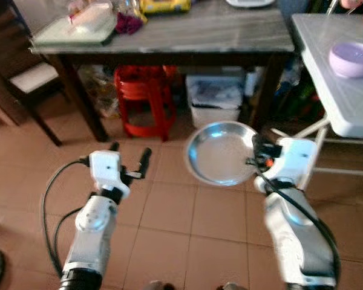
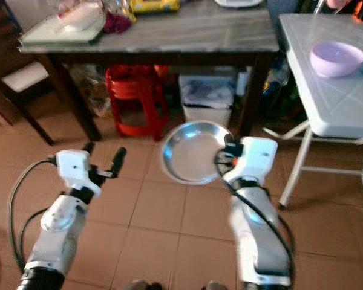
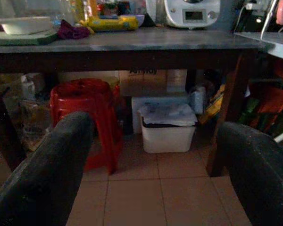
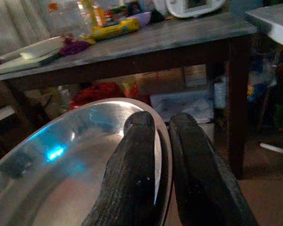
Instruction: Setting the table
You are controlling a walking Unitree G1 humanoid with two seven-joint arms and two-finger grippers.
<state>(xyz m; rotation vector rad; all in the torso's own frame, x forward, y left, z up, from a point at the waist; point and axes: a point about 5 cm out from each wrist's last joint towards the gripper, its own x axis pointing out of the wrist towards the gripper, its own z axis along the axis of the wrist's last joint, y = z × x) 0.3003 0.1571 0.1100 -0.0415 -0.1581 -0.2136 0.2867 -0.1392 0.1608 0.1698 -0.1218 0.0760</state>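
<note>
The right gripper [image 1: 255, 158] pinches the rim of a round shiny metal plate [image 1: 221, 152], one black finger inside the rim and one outside. The plate hangs in the air above the brown tiled floor [image 1: 169, 211], tipped up a bit. The left gripper [image 1: 130, 158] holds nothing, and its fingers are spread wide.

I think the robot is carrying the plate to a table. To do it well, it should keep the pinch tight and hold the plate level, because a thin rim can slip.

A white folding table [image 1: 345, 103] with a round purple bowl [image 1: 353, 58] stands near on the right. Ahead is a grey-topped dark wooden table [image 1: 187, 33], with a red plastic stool [image 1: 144, 99] and a white plastic bin [image 1: 215, 99] under it.
</note>
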